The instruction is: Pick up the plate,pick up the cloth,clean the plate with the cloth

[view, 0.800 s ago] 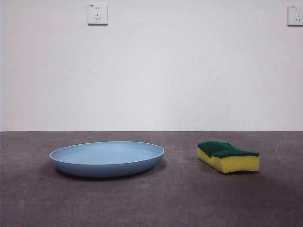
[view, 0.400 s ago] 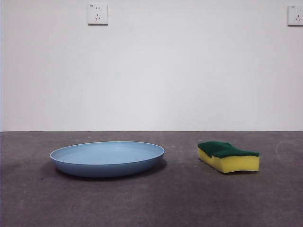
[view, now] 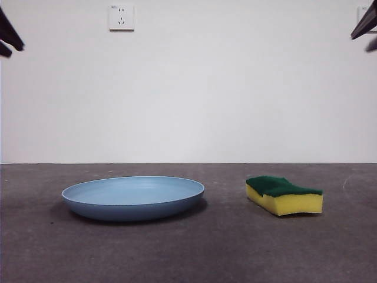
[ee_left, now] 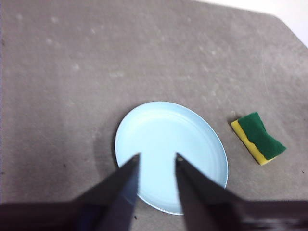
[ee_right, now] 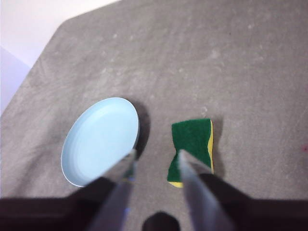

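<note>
The light-blue plate (view: 134, 197) lies flat on the dark grey table, left of centre. The cloth, a yellow sponge with a green top (view: 284, 195), lies to its right, apart from it. My left gripper (ee_left: 157, 157) is open and empty, high up, to the left of the plate (ee_left: 171, 154); the sponge (ee_left: 258, 137) shows beside it. My right gripper (ee_right: 155, 155) is open and empty, high up, to the right of the sponge (ee_right: 192, 144). In the front view the grippers show only as dark tips, one at the top left corner (view: 8, 34) and one at the top right corner (view: 366, 26).
The dark grey table (view: 224, 247) runs back to a white wall with a socket (view: 121, 17) at upper left. The table's angled corners show in both wrist views.
Both arms' black tips have come into the front view's top corners. The plate and the sponge have not moved.
</note>
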Robot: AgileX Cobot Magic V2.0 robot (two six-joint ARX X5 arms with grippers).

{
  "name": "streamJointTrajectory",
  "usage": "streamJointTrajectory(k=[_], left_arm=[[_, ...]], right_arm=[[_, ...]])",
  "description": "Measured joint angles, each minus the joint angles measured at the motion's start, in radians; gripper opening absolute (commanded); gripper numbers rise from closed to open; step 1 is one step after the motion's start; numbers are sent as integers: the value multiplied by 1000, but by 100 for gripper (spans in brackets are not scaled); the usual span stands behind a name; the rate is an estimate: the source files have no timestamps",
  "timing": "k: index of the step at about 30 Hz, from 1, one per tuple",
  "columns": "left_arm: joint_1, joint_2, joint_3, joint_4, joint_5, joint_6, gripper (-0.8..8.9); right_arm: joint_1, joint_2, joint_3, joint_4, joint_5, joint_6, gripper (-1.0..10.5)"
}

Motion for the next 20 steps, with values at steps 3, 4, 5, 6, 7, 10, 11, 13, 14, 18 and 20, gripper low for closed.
streamJointTrajectory(k=[3,4,5,6,7,10,11,13,14,18,20], left_arm=[[0,29,0,32,2,-12,382],[0,37,0,37,2,-15,381],[0,45,0,42,2,-17,376],[0,56,0,50,2,-18,376],[0,72,2,53,3,-18,376],[-4,146,29,41,2,-16,375],[-8,176,46,30,0,-13,375],[-22,254,93,2,-2,3,375],[-30,289,116,-13,-3,11,375],[-70,459,229,-69,-39,53,375],[-89,528,276,-92,-76,70,375]], right_arm=[[0,2,0,0,0,-1,473],[0,2,0,0,0,-1,473],[0,2,0,0,0,-1,473],[0,2,0,0,0,-1,473],[0,2,0,0,0,-1,473],[0,2,0,-2,0,-1,473],[0,2,0,-3,0,-1,473],[3,2,0,-12,0,-1,473],[6,2,0,-16,0,-1,473],[6,2,0,-32,0,-1,473],[6,2,0,-36,0,-1,473]])
